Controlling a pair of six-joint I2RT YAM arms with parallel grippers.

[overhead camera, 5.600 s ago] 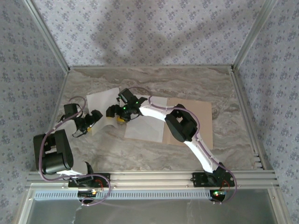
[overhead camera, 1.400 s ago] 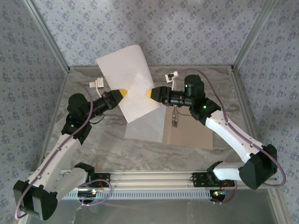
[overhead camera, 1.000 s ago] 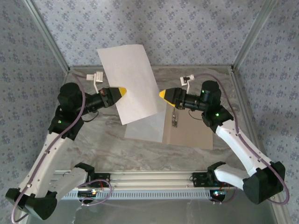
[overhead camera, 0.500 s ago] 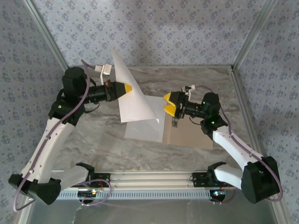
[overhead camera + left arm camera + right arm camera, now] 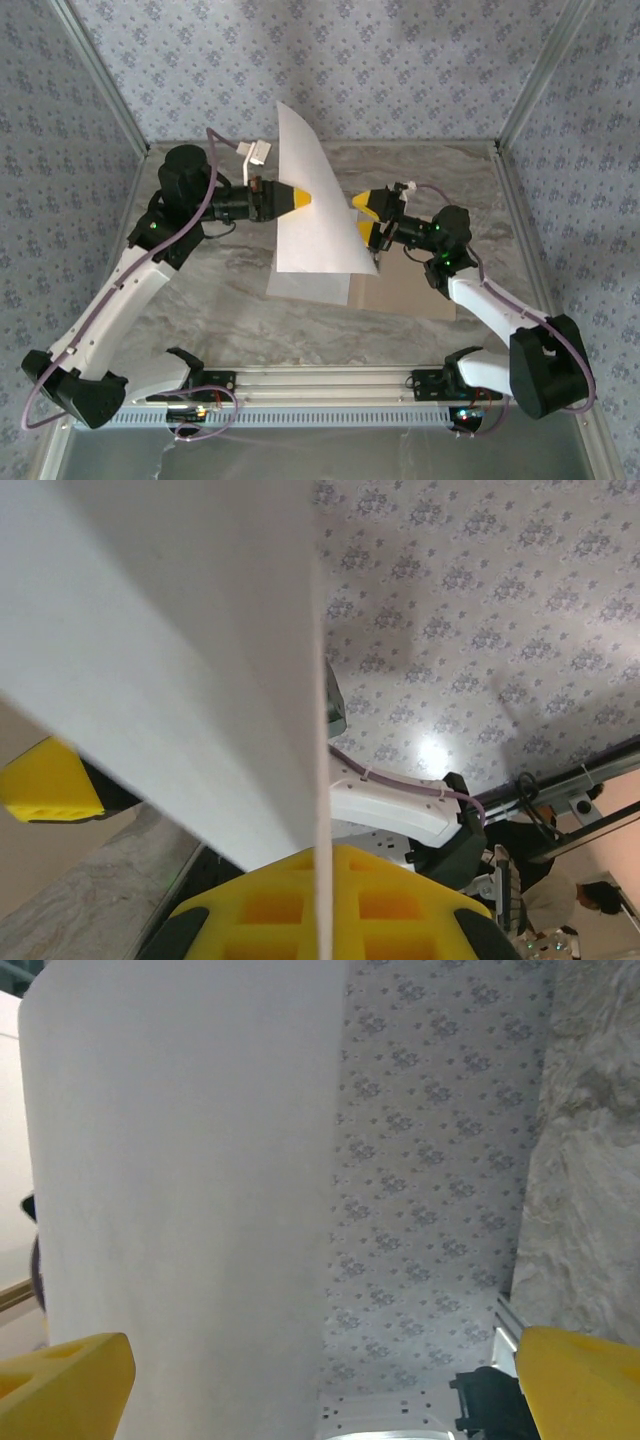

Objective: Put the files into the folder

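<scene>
White sheet [image 5: 320, 235] is hanging pinched in left tool [image 5: 300, 199] alone; right tool [image 5: 368, 219], having let go, is standing wide, about to grip the sheet again.

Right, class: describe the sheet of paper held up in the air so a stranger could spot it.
On the marble table lies a brown folder, right of the middle. Just left of it, the raised sheet hangs in the air, pinched by the left tool; unlike it, the flat sheet lies on the table.
</scene>
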